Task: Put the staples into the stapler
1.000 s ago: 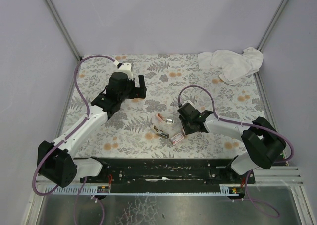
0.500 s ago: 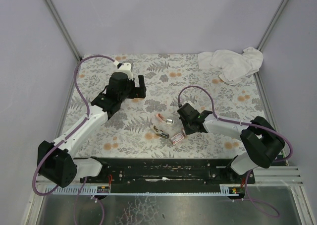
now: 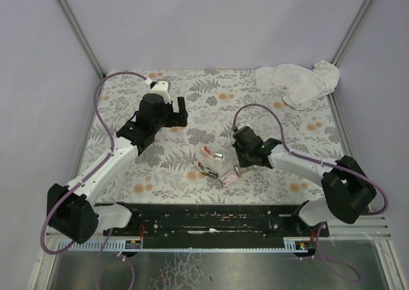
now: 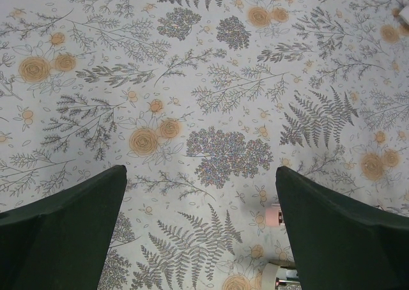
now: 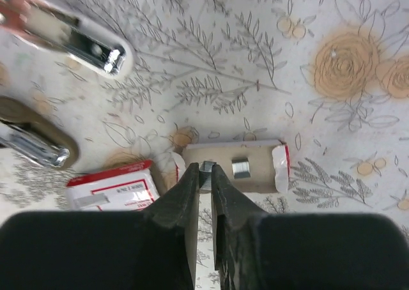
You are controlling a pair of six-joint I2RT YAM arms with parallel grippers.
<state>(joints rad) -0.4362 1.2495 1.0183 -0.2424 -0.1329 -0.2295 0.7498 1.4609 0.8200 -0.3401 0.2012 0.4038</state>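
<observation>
Over the last second the right tool (image 5: 206, 175) has drawn its jaws in to a narrow slit, and its arm has swung its elbow outward. Now the fingertips are just above the tan inner tray (image 5: 255, 175) of the staples, with a short strip of staples (image 5: 206, 167) pinched between them. By the look of it the grip is made. That would mean the pick-up step is nearly done, with the strip now being lifted out, while carrying it to the stapler is not yet begun.

A second strip (image 5: 241, 168) lies in the same tray just below the tips. The pink-and-white outer sleeve (image 5: 115, 191) rests close to the tool on the stapler's side, just beside the tray. Beyond it the stapler (image 5: 89, 44) lies opened on the floral surface (image 4: 211, 79), its metal channel showing, and a second tan and metal part (image 5: 32, 137) is near it. Nothing lies between the tool and the stapler except the sleeve.

The left tool (image 4: 201, 239) hangs wide open and holds nothing, well apart from all this. A crumpled white cloth (image 3: 300, 82) sits far behind the right tool, out of the way
</observation>
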